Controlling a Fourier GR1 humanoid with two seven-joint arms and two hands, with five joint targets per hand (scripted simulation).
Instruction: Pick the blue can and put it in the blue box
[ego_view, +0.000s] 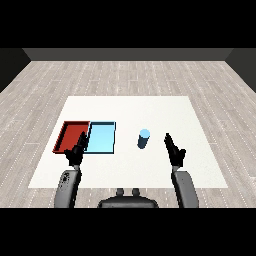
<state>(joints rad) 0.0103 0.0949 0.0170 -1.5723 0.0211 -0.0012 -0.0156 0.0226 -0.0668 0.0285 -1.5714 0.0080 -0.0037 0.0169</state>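
At the far left of the white table (130, 107) lies the red tray (70, 131), and pressed against its right edge lies the light blue tray (103, 136), the place the task names as the goal. The two lie side by side, touching along one edge, so the colour alone tells the right one from the wrong one. Both look bare inside, as far as can be seen.

The left robot hand (76, 152) hangs over the near edge where the two trays meet, its fingers straight and pointing forward, holding nothing. It partly covers the near corners of both trays. It seems to be parked there rather than working, since the can is well away from it.

Further right, the blue can (144, 139) stands upright on the table, apart from the light blue tray and roughly midway between that tray and the right robot hand (175, 151). Nothing touches it. It has not yet been picked up, so the task looks barely begun.

The right robot hand is near the can but clear of it, fingers straight and raised, empty. Being the nearer one, it is probably the one meant to reach in and curl round the can.

Counted: one table, two trays (one red, one light blue), one can, two robot hands.
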